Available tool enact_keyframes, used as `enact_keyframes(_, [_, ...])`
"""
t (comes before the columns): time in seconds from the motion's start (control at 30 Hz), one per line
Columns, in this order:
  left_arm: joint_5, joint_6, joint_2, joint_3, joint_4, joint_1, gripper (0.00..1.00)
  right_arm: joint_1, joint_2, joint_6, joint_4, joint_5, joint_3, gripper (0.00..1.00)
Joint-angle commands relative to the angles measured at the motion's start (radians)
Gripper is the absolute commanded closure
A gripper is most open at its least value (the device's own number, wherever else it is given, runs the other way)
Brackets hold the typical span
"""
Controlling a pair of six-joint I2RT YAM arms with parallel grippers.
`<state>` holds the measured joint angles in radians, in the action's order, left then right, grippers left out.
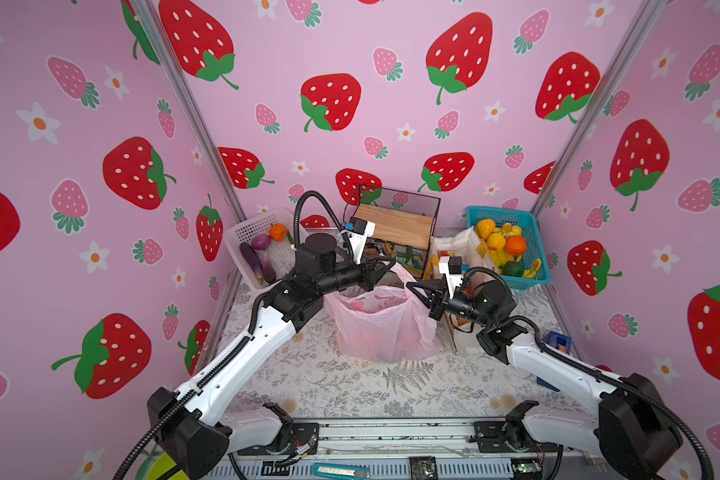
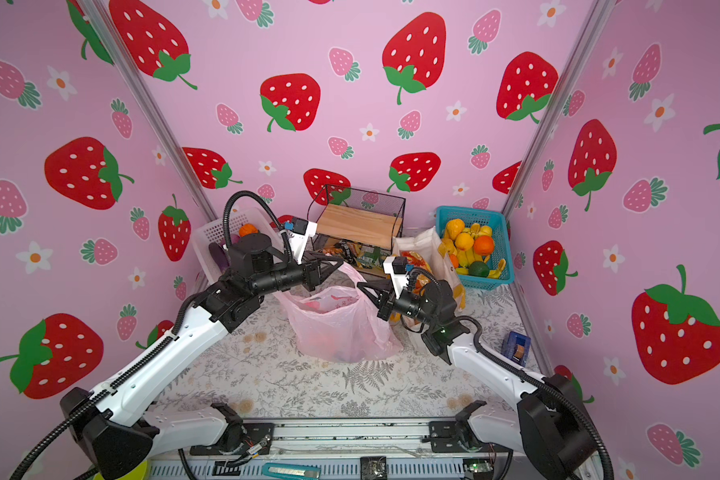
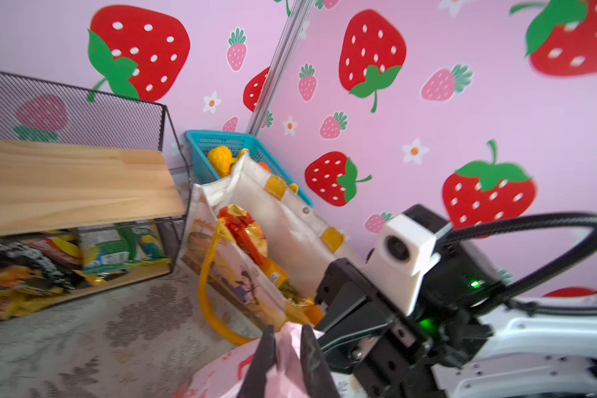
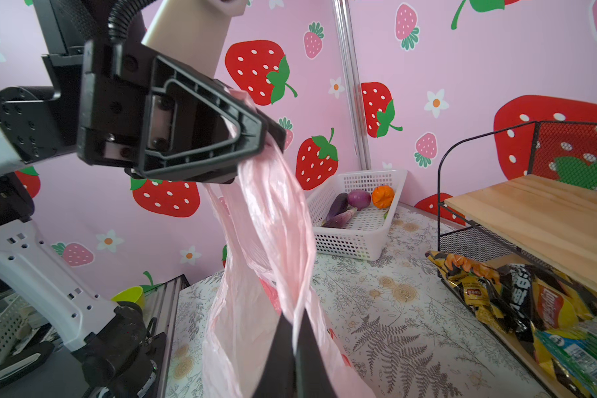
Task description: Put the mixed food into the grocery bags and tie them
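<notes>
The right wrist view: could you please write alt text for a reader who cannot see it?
The left pincer and the right pincer each pinch a twisted strand of the pink bag, which stands on a flowered table. Behind are a white basket of vegetables and a wire shelf with snack packets on its lower level.

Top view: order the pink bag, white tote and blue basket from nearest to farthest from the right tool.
1. pink bag: mid-table, its handle pinched in the right tool.
2. white tote: right of the tool and farther back, beside the right arm.
3. blue basket: back right corner, beyond the tote.
</notes>
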<state>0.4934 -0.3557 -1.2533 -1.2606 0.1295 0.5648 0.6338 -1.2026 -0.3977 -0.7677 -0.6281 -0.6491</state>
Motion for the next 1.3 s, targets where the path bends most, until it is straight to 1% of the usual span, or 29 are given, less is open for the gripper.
enact_keyframes(0.0, [0.051,0.013,0.002,-0.078,0.043,-0.005,1.0,-0.004,0.016,0.15,0.126,0.057,-0.054,0.6])
enact_keyframes(0.03, [0.054,0.012,0.003,-0.087,0.06,-0.005,1.0,-0.003,0.027,0.203,0.178,0.075,-0.062,0.52])
enact_keyframes(0.1, [0.067,-0.003,0.004,-0.1,0.084,-0.004,1.0,0.008,0.055,0.314,0.281,0.128,-0.081,0.41])
enact_keyframes(0.2, [0.11,-0.02,0.002,-0.111,0.104,-0.002,1.0,0.037,0.069,0.425,0.39,0.193,-0.127,0.34])
enact_keyframes(0.23, [0.12,-0.022,0.001,-0.113,0.109,-0.002,1.0,0.044,0.066,0.449,0.414,0.198,-0.144,0.32])
enact_keyframes(0.33, [0.129,-0.015,0.005,-0.121,0.128,-0.002,1.0,0.061,0.036,0.49,0.451,0.188,-0.213,0.26])
enact_keyframes(0.43, [0.134,-0.004,0.005,-0.129,0.151,-0.002,1.0,0.075,-0.029,0.509,0.479,0.152,-0.295,0.25])
enact_keyframes(0.47, [0.135,-0.004,0.005,-0.132,0.155,-0.002,1.0,0.083,-0.054,0.515,0.484,0.137,-0.317,0.28])
enact_keyframes(0.57, [0.146,-0.004,-0.001,-0.151,0.177,-0.002,1.0,0.099,-0.098,0.518,0.479,0.117,-0.331,0.47])
enact_keyframes(0.6, [0.147,-0.004,0.0,-0.156,0.18,-0.002,1.0,0.099,-0.1,0.517,0.47,0.12,-0.315,0.57])
enact_keyframes(0.7, [0.15,-0.007,0.005,-0.162,0.185,-0.003,1.0,0.098,-0.079,0.516,0.425,0.129,-0.233,0.73])
enact_keyframes(0.8, [0.149,-0.002,0.005,-0.163,0.185,-0.007,1.0,0.098,-0.068,0.494,0.371,0.111,-0.148,0.77])
enact_keyframes(0.87, [0.154,-0.002,0.0,-0.165,0.185,-0.011,1.0,0.098,-0.063,0.48,0.346,0.115,-0.104,0.79])
enact_keyframes(0.93, [0.161,-0.002,-0.007,-0.164,0.181,-0.017,1.0,0.096,-0.063,0.472,0.33,0.128,-0.072,0.79])
enact_keyframes(1.0, [0.171,-0.003,-0.017,-0.166,0.177,-0.022,1.0,0.096,-0.063,0.47,0.327,0.132,-0.066,0.75])
enact_keyframes(1.1, [0.19,-0.012,-0.034,-0.166,0.171,-0.029,1.0,0.095,-0.053,0.464,0.326,0.128,-0.077,0.59])
enact_keyframes(1.17, [0.204,-0.015,-0.043,-0.164,0.168,-0.032,1.0,0.091,-0.038,0.458,0.321,0.125,-0.087,0.45])
enact_keyframes(1.27, [0.217,-0.02,-0.05,-0.164,0.164,-0.037,1.0,0.071,-0.013,0.447,0.321,0.1,-0.107,0.36])
